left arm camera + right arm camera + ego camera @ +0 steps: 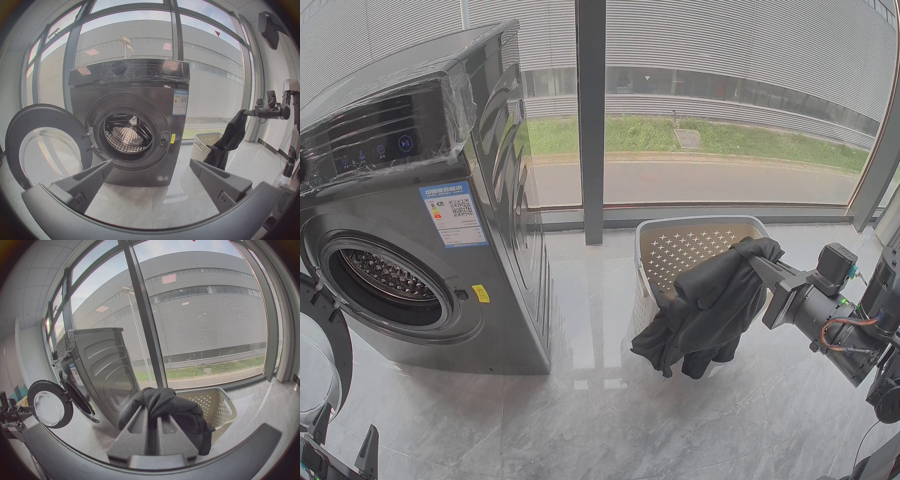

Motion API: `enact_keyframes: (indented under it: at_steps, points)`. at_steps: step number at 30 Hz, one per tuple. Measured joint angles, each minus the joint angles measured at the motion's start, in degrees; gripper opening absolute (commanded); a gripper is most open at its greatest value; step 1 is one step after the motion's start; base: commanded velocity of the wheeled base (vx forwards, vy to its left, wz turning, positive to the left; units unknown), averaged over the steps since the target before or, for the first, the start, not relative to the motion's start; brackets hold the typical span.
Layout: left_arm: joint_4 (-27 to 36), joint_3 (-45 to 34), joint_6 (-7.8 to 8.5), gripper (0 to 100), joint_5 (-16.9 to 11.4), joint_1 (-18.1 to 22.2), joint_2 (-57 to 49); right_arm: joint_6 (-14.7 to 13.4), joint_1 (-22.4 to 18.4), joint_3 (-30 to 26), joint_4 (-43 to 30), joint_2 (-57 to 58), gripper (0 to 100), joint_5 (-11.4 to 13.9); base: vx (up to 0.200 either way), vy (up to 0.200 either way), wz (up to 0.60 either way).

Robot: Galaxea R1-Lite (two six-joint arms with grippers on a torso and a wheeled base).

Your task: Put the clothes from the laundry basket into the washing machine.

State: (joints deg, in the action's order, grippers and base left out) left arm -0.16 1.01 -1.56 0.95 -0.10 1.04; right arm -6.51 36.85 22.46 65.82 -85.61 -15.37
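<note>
Find the right gripper (761,261) raised above the right end of the laundry basket (700,220), pinched onto a bunched fold of the dark garment (712,306). Confirm from the right wrist view: both fingers (134,430) lying side by side with only a narrow slit between, mesh-textured dark cloth wedged in the slit and heaped over the tips. See the garment hanging from that grip, crossing the basket's near rim and trailing down past its outer front wall. Cannot tell whether resting on the rim, nor whether the lowest ends touch the floor (600,425). Note pale basket walls pierced with star-shaped holes; cannot see the basket's bottom behind the cloth.

Locate the washing machine (425,206) on the robot's left, well apart from the basket, with marble floor between. Record its door (47,147) swung fully open toward the robot's left, round opening exposed, perforated steel drum (128,136) visible behind it. Note clear plastic film wrapped over the control panel (381,144).

Find the left gripper (150,162) low in front of the machine, facing the opening, fingers (84,184) spread wide apart, gripping nothing.
</note>
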Motion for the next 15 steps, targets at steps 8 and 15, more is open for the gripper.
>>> enact_keyframes:
  at_steps: [8, 15]
  points:
    - [0.0, 0.0, 0.01, 100, 0.0, 0.0, 0.0, 0.0, 0.0, 0.0, 0.0, -0.2, 0, 0.0, -0.2, 0.0, 0.0]
    - [0.0, 0.0, 0.01, 100, 0.0, 0.0, 0.0, -0.1, -0.1, 0.0, 0.0, -0.2, 0, 0.0, 0.0, 0.029, 0.0]
